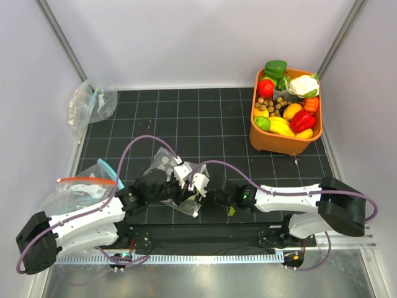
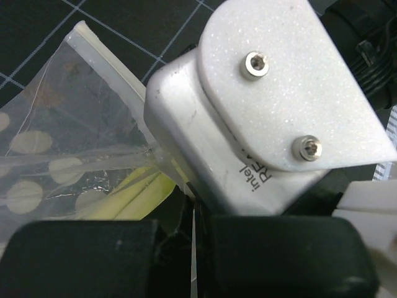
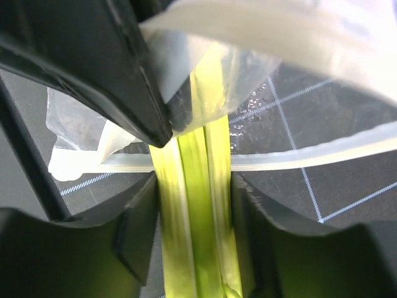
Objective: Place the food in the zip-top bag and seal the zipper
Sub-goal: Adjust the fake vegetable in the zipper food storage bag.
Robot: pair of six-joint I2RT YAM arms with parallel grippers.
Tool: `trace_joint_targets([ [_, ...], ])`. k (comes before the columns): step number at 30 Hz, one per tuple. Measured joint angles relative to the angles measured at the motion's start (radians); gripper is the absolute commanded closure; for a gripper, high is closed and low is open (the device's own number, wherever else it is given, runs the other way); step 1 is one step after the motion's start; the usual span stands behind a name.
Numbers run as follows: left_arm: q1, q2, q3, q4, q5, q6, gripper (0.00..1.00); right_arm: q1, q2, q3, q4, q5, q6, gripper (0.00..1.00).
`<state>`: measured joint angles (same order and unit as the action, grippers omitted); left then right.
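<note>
Gridded mat (image 3: pixel 347 198); right wrist, unlike overhead, shows celery (image 3: pixel 195 205) crossing the bag's (image 3: pixel 248 68) zipper (image 3: pixel 310 155).

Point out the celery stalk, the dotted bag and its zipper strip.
celery stalk (image 3: pixel 197 248): right wrist view, ribbed middle of the stalk.
dotted bag (image 2: pixel 65 108): left wrist view, clear dotted wall.
zipper strip (image 3: pixel 310 154): right wrist view, pale run right of the stalk.
</note>
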<state>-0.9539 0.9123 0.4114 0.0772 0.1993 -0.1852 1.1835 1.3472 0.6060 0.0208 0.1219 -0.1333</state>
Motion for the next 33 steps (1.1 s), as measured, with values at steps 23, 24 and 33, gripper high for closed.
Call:
trace_joint_targets([
  [23,-0.031,0.04,0.013,-0.002,-0.061,0.0,1.0,0.017,-0.297,-0.129,0.221,0.108,0.215,0.25],
  [24,-0.031,0.049,0.014,-0.003,-0.061,0.0,1.0,0.017,-0.313,-0.137,0.211,0.148,0.264,0.27],
  [33,-0.031,0.09,0.034,-0.015,-0.066,0.003,1.0,0.017,-0.362,-0.145,-0.152,0.447,0.74,0.0],
])
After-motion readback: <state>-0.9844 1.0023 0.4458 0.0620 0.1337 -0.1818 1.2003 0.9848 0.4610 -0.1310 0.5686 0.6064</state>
